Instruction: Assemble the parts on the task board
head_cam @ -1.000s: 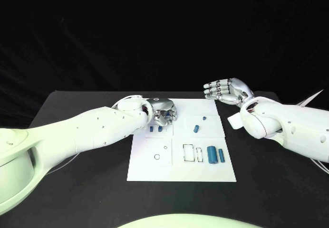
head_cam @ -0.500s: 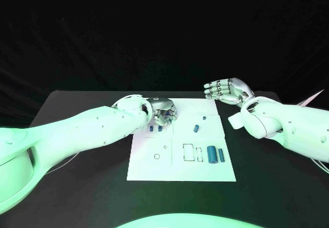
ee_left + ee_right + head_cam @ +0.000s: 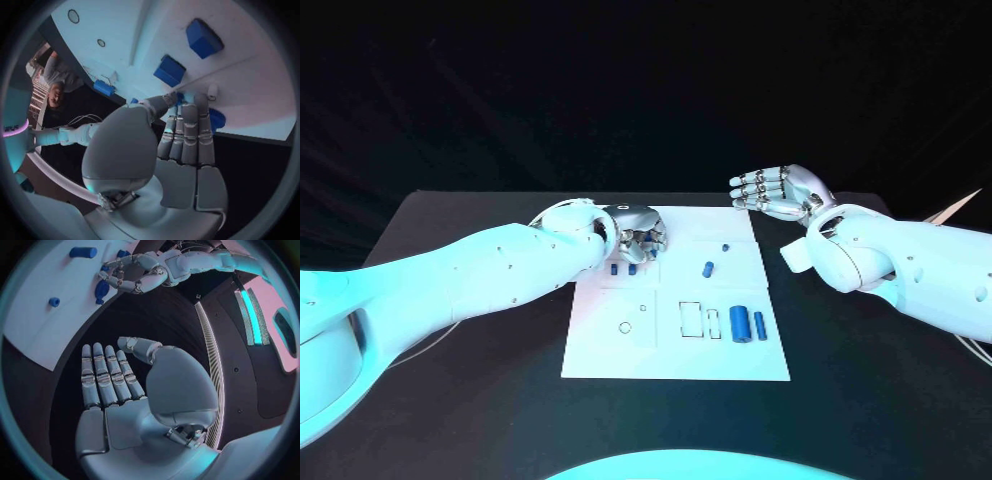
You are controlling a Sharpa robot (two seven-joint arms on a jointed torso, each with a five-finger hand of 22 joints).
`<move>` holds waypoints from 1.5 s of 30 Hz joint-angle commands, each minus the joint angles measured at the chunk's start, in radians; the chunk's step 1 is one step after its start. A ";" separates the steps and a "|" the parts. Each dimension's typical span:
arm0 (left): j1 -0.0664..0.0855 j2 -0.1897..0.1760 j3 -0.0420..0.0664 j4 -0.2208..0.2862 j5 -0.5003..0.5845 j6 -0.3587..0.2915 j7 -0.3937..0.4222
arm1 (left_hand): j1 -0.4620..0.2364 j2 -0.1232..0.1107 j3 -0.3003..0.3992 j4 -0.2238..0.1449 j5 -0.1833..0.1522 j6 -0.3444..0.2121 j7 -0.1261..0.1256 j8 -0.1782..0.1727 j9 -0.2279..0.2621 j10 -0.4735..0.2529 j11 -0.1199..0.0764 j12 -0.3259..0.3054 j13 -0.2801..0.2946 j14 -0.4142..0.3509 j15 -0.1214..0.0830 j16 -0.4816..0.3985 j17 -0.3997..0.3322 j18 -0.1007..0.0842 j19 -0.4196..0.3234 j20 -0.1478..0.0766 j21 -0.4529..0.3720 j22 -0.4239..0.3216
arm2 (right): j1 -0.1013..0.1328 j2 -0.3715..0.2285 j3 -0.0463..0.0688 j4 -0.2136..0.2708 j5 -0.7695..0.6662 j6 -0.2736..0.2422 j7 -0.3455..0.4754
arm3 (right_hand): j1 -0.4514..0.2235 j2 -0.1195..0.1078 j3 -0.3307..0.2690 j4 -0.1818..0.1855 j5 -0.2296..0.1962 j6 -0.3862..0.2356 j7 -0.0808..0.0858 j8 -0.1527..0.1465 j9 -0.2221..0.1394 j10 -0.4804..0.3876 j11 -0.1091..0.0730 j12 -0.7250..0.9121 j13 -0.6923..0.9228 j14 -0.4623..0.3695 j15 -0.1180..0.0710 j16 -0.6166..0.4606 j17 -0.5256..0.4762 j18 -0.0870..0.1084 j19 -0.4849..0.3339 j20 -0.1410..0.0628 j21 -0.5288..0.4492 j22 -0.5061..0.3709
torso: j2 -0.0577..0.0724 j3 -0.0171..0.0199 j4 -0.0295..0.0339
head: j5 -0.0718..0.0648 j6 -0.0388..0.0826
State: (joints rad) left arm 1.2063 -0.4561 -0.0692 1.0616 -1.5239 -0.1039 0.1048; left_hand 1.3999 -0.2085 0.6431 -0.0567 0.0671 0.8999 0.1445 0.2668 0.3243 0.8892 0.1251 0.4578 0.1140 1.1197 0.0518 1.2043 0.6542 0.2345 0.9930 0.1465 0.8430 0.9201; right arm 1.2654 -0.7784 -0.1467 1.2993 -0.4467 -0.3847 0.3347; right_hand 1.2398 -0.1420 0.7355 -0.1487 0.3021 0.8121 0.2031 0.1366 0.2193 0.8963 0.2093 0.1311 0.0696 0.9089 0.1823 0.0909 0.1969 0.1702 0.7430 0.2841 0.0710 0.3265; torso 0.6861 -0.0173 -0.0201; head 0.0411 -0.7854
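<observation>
Silver left hand (image 3: pixel 638 234) curls over the task board (image 3: pixel 610 355), grasp unclear; right hand (image 3: pixel 780 192) hovers, fingers apart, empty.

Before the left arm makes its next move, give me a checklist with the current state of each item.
1. Left robot hand is over the far left part of the task board: ok.
2. Left robot hand has a part in its fingers: cannot tell; the fingertips curl around a small blue piece, but the hold is unclear.
3. Right robot hand is off the board, fingers apart, holding nothing: ok.
4. Two blue cylinders lie at the board's right side, untouched: ok.
5. Small blue part lies free mid-board: ok.
</observation>
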 commanded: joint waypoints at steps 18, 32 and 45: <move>-0.004 -0.017 0.008 0.019 -0.007 -0.004 -0.005 | 0.002 -0.014 0.001 -0.012 0.008 -0.004 0.002 -0.024 -0.011 -0.056 0.017 -0.004 -0.015 -0.009 0.009 0.021 0.001 -0.049 -0.002 0.003 0.032 0.032 | -0.002 0.000 0.000 -0.001 -0.001 0.005 0.003 | -0.005 0.018 -0.015 -0.001 0.015 0.010 0.051 -0.019 -0.007 -0.026 0.007 -0.016 -0.006 -0.012 0.005 -0.018 -0.007 0.002 0.008 0.004 -0.008 -0.005 | 0.001 -0.0001 -0.0005 | 0.002 0.001; -0.004 -0.026 0.014 0.028 -0.012 -0.001 -0.019 | 0.002 -0.009 0.000 -0.012 0.011 0.012 0.006 -0.032 -0.010 -0.056 0.009 0.064 0.020 0.009 0.003 0.048 0.025 -0.049 0.002 -0.002 0.041 0.034 | -0.004 0.001 0.000 -0.003 -0.001 0.006 0.004 | -0.005 0.018 -0.015 -0.001 0.015 0.010 0.051 -0.019 -0.007 -0.026 0.007 -0.016 -0.006 -0.012 0.005 -0.018 -0.007 0.002 0.008 0.004 -0.008 -0.005 | 0.000 0.0009 -0.0004 | 0.003 0.002; -0.004 -0.026 0.015 0.030 -0.016 0.003 -0.025 | 0.011 0.005 0.021 -0.022 0.012 0.038 0.011 -0.042 -0.008 -0.048 -0.009 0.168 0.078 0.043 -0.012 0.087 0.074 -0.049 0.005 -0.015 0.065 0.046 | -0.005 0.003 0.000 -0.004 -0.001 0.008 0.004 | -0.005 0.019 -0.015 -0.002 0.015 0.012 0.051 -0.019 -0.008 -0.025 0.006 -0.015 -0.006 -0.011 0.005 -0.017 -0.009 0.003 0.010 0.004 -0.008 -0.012 | 0.000 0.0008 -0.0009 | 0.004 0.001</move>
State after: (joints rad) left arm 1.2020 -0.4812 -0.0555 1.0915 -1.5376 -0.1009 0.0803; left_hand 1.4044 -0.2039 0.6637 -0.0773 0.0697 0.9247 0.1534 0.2436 0.3241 0.8488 0.1195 0.6153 0.1759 1.1389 0.0375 1.2743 0.7140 0.2407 1.0000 0.1395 0.8558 0.9203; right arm 1.2611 -0.7766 -0.1468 1.2953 -0.4467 -0.3805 0.3358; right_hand 1.2398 -0.1420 0.7355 -0.1487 0.3021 0.8121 0.2032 0.1366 0.2193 0.8911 0.2144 0.1311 0.0696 0.9089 0.1823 0.0909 0.1945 0.1703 0.7432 0.2841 0.0710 0.3184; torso 0.6863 -0.0165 -0.0210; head 0.0451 -0.7847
